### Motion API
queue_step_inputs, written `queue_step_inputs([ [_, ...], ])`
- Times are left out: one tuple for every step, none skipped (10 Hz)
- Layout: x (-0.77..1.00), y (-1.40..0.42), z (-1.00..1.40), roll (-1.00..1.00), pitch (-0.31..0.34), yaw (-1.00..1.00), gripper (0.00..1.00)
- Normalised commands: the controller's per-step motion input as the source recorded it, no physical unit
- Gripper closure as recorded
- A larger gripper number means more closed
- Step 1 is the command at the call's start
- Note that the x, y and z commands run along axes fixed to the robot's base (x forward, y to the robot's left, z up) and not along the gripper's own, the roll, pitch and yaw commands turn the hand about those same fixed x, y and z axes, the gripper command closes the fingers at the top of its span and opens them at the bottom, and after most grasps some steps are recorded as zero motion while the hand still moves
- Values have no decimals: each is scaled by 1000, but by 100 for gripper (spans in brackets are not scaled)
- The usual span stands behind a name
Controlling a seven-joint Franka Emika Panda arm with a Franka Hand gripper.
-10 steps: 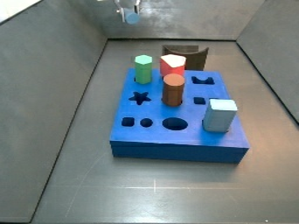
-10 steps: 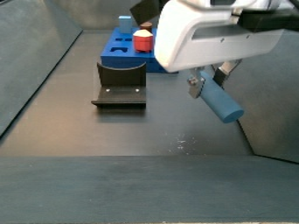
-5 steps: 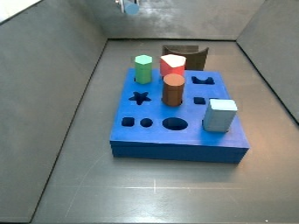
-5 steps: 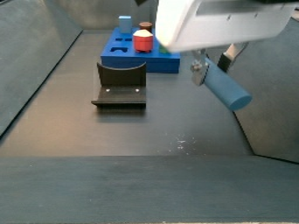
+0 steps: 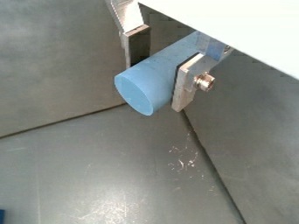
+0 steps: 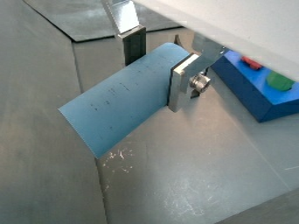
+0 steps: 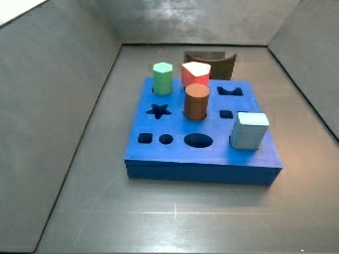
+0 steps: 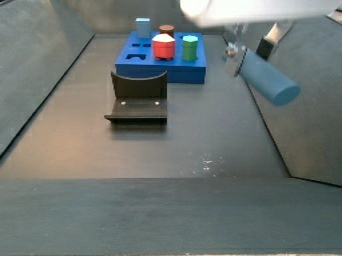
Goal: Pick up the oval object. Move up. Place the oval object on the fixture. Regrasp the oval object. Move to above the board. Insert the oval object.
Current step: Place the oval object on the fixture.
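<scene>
Wrist views: the gripper (image 5: 163, 59) is clamping the oval object (image 6: 122, 98) between silver fingers (image 6: 184, 77), bare floor lying open beneath. Side view: the board (image 7: 205, 149) is sitting mid-floor, fixture (image 7: 212, 62) behind. Side view: the peg is hanging tilted near the wall, well apart from the fixture (image 8: 136, 98).

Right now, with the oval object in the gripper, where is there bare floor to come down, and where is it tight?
The gripper holds the oval object in the air. Bare floor lies in front of the board and beside the fixture. It is crowded around the pegs on the board and in the narrow gap between board and fixture.
</scene>
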Motion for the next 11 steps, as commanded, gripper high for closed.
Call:
queue_step_inputs([
  [1000,-655,100,78,24,-1000,100],
  [1000,-654,73,74,23,-1000,100],
  [1000,-561,51,89,36,-1000,100],
  [1000,-530,52,94,41,-1000,100],
  [1000,-482,45,108,70,-956,100],
  [1000,-456,43,103,77,-801,100],
  [1000,-382,35,92,99,-404,100],
  [1000,-349,33,88,107,-272,100],
  [1000,-294,29,81,124,-138,100],
  [1000,-254,30,72,139,-68,100],
  [1000,-222,26,68,146,-28,100],
])
